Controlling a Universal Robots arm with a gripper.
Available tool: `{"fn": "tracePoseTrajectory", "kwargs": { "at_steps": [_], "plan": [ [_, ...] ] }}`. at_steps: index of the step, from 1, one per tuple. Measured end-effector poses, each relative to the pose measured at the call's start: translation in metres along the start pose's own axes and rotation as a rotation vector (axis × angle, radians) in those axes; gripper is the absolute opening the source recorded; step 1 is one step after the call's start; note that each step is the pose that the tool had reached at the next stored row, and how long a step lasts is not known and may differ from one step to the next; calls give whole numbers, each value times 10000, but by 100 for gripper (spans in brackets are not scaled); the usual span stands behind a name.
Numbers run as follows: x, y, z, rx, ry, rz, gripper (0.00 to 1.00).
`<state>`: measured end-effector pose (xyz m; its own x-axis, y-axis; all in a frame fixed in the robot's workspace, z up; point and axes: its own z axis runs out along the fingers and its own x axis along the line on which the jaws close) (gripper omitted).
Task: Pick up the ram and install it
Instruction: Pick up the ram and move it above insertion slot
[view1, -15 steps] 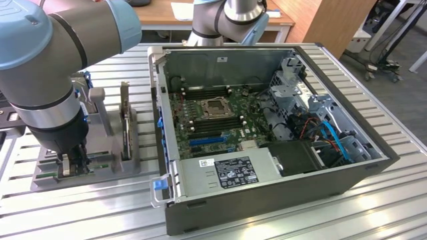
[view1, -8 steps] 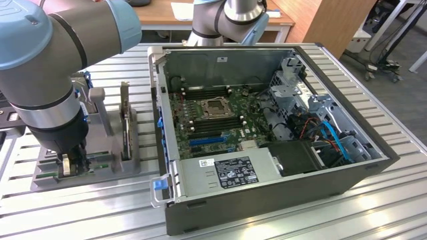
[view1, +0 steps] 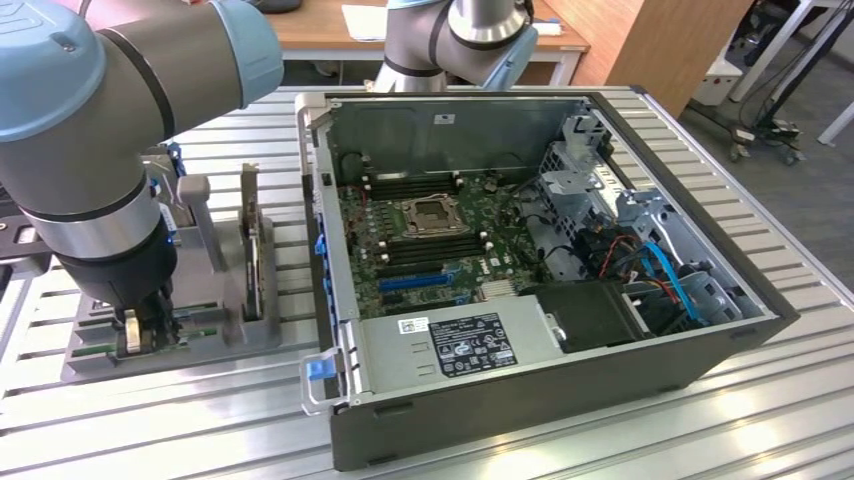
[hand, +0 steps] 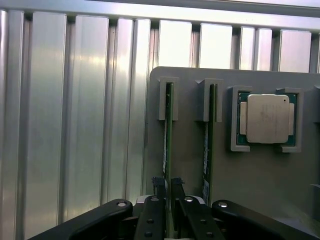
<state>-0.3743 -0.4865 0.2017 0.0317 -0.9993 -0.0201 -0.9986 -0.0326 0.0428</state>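
Here, the black two-fingered gripper (hand: 167, 202) is pinching the long, thin green ram stick (hand: 168, 135), which is standing on edge in a grey holder tray (hand: 260, 190), on the exterior view's left of the open dark computer case (view1: 534, 395); its long axis is running straight through the grip.

I count two memory sticks (hand: 167, 125) standing on edge in one grey holder (hand: 250, 185), with one processor chip (hand: 267, 118) beside them. On the one slatted bench (view1: 200, 420) I see one open computer case (view1: 561, 400) and one tall card (view1: 250, 250).
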Motion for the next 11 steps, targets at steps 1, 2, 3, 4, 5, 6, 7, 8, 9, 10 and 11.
{"fn": "tracePoseTrajectory", "kwargs": {
  "at_steps": [1, 2, 3, 4, 5, 6, 7, 8, 9, 10, 11],
  "plan": [
    [0, 0, 0, 0, 0, 0, 19],
    [0, 0, 0, 0, 0, 0, 19],
    [0, 0, 0, 1, 0, 0, 19],
    [0, 0, 0, 0, 0, 0, 19],
    [0, 0, 0, 0, 0, 0, 19],
    [0, 0, 0, 0, 0, 0, 19],
    [0, 0, 0, 0, 2, 0, 17],
    [0, 0, 0, 0, 1, 0, 17],
    [0, 0, 0, 0, 0, 0, 11],
    [0, 0, 0, 0, 0, 0, 11],
    [0, 0, 0, 0, 0, 0, 11]
  ]
}}
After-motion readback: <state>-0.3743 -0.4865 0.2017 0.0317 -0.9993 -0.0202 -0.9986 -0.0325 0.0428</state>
